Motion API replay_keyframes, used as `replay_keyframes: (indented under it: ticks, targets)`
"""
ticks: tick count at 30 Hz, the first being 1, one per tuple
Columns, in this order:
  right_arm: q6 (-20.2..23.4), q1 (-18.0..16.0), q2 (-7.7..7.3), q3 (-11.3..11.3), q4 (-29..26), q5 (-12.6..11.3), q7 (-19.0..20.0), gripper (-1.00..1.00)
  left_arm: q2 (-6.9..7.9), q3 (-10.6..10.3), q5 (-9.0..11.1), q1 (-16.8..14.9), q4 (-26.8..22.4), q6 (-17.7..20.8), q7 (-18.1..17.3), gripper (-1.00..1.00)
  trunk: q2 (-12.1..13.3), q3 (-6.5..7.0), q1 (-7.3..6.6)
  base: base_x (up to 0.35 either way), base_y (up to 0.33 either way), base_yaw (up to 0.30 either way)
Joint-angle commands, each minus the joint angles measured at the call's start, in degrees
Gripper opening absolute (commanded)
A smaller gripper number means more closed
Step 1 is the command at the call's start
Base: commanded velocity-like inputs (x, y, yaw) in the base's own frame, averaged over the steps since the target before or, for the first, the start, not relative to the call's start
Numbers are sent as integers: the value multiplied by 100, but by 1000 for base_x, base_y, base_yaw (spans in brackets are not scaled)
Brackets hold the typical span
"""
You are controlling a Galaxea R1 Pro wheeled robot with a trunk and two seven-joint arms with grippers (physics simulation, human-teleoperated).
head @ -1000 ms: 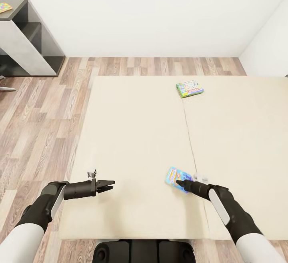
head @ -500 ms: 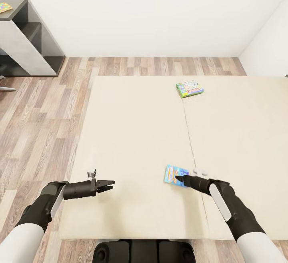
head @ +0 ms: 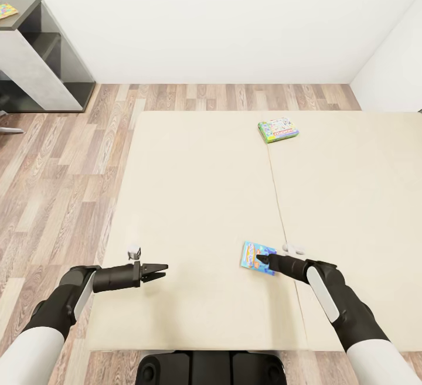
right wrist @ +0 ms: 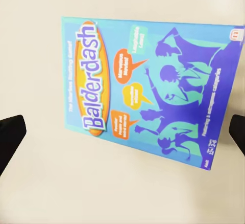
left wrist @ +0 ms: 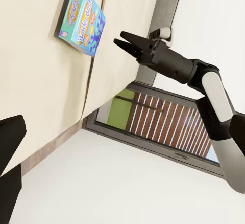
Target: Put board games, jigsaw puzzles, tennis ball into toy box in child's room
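Both arms share one build — white upper sleeves, then matte black forearms with a pale grey-white panel along each. The left gripper [head: 159,269] and right gripper [head: 262,259] end in slim, dark, pointed fingers on black cylindrical wrists. A small white block with a dark face sits atop each wrist. The base — black, with rounded housings — shows below.

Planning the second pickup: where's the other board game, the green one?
Head view: green game lies far across the bed, by the centre seam, well beyond the blue game.
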Motion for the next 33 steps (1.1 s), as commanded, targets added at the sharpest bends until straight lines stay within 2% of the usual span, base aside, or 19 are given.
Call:
replay_keyframes:
  ticks: [1,21,30,32,33]
  targets:
    - [19,-3,-3,1,-4,15,12,100,1,0,6,-1,-1,60,-15,100,-5,-4,1,0,0,0]
    - [-32,-62,-19,-37,1,3,-15,100,16,36,9,-1,-1,54,-15,100,-5,-4,1,0,0,0]
    - [-23,-59,-16,-41,-7,3,-19,100,154,76,7,-40,-54,-54,-29,100,-5,-7,1,0,0,0]
    - [-22,-59,-16,-41,-12,3,-20,100,237,77,6,-46,-58,-63,-30,100,-5,-10,1,0,0,0]
    - [-17,-59,-16,-41,-17,3,-21,100,344,78,8,-50,-60,-65,-33,100,-5,-12,1,0,0,0]
